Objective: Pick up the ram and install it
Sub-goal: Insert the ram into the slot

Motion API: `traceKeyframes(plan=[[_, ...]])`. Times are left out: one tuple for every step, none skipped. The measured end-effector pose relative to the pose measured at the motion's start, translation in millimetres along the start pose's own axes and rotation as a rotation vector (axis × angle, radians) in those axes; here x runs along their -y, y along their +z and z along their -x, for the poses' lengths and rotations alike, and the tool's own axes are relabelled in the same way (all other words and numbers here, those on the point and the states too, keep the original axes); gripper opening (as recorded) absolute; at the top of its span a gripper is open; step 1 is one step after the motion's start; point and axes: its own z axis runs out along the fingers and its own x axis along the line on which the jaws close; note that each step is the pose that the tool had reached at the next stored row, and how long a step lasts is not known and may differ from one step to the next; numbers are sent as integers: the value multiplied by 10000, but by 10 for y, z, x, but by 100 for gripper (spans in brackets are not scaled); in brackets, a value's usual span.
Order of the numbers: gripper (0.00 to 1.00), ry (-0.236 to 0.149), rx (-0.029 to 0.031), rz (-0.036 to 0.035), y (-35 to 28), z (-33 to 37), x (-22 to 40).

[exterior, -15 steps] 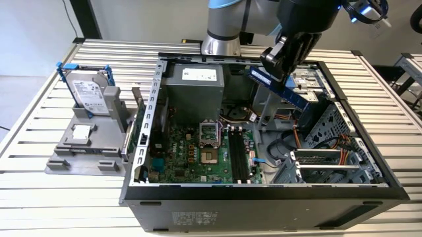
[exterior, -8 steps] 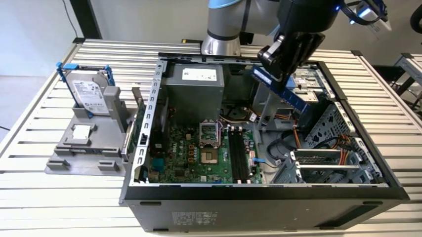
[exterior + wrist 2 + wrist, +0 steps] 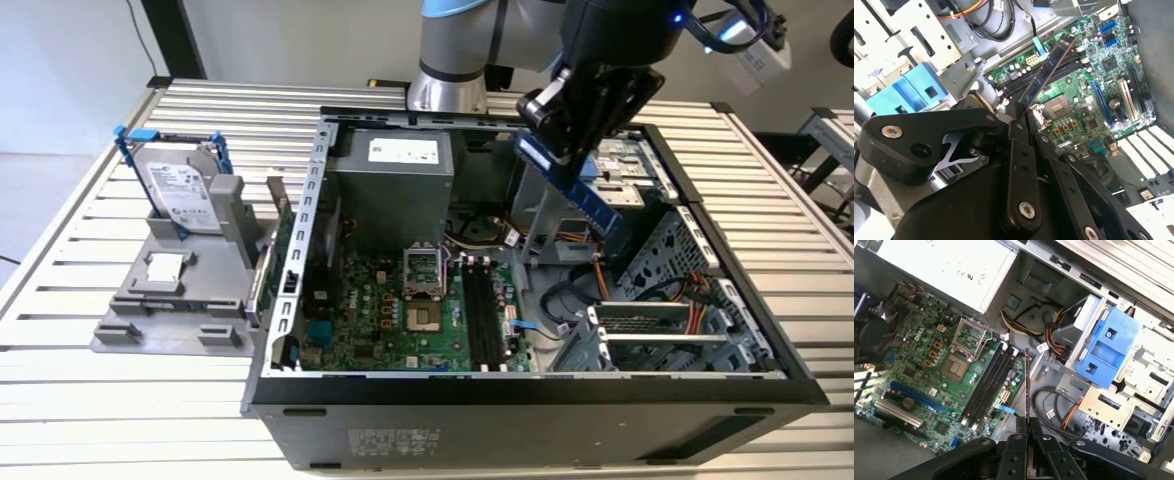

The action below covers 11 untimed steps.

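The pincer (image 3: 571,152) was clamped shut on the middle of the ram (image 3: 591,202). The ram hung tilted over the open case (image 3: 315,190), to the exterior view's right of the motherboard's black slots (image 3: 985,386). Seating it well would likely need the stick level and parallel to a slot.

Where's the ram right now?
The ram hangs in the gripper over the open case, toward the exterior view's right, near the drive bays.

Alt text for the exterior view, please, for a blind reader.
The gripper holds the ram tilted above an open computer case, to the exterior view's right of the motherboard. A hard drive stands outside it, at the exterior view's left.
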Motion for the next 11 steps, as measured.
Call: traceKeyframes(plan=[[0,139,0,-8,0,0,0],[0,281,0,-15,0,0,0],[0,417,1,-22,0,0,0],[0,555,1,-30,0,0,0],[0,688,2,-36,0,0,0],[0,822,2,-43,0,0,0],[0,957,2,-50,0,0,0],[0,1097,3,-58,0,0,0],[0,1234,3,-65,0,0,0],[0,1346,3,-70,0,0,0],[0,1446,4,-75,0,0,0]])
